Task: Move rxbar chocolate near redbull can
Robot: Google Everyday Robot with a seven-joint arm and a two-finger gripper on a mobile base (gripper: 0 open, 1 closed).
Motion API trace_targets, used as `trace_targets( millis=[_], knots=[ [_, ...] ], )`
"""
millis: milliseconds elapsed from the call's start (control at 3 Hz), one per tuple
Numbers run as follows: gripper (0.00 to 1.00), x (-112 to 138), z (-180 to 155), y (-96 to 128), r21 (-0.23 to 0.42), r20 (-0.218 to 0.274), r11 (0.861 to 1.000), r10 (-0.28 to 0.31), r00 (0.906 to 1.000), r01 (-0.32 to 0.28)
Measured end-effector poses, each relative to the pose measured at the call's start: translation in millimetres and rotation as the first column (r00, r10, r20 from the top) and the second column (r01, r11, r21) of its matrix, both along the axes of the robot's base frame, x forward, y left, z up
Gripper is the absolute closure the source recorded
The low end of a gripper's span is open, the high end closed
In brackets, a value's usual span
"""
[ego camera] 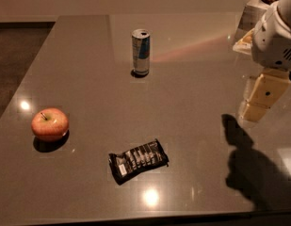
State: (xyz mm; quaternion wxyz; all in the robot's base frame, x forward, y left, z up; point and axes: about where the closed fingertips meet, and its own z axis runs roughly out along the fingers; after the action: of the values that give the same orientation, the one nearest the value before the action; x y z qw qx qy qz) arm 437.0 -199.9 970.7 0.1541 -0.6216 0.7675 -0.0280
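Observation:
The rxbar chocolate (138,160) is a flat black wrapper with white lettering, lying near the table's front edge, a little left of centre. The redbull can (141,52) stands upright at the back centre of the table, well beyond the bar. My gripper (263,96), with cream-coloured fingers under a white arm housing (275,36), hangs above the table's right side. It is far to the right of both the bar and the can and holds nothing. Its shadow (248,166) falls on the table at front right.
A red-yellow apple (50,124) sits on the left side of the grey table (88,79). A box-like object with snacks (258,8) stands at the back right corner behind the arm. The floor drops away past the table's left edge.

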Motion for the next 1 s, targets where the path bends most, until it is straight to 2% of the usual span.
trace_targets(
  millis=[333,667,1000],
  knots=[
    [0.0,-7,-24,39,0.029,-0.044,0.994,0.106,0.9934,-0.105],
    [0.0,-15,-48,65,0.053,-0.084,0.983,0.18,0.9801,-0.176],
    [0.0,-27,-76,97,0.063,-0.105,0.962,0.27,0.9569,-0.265]
  ],
)
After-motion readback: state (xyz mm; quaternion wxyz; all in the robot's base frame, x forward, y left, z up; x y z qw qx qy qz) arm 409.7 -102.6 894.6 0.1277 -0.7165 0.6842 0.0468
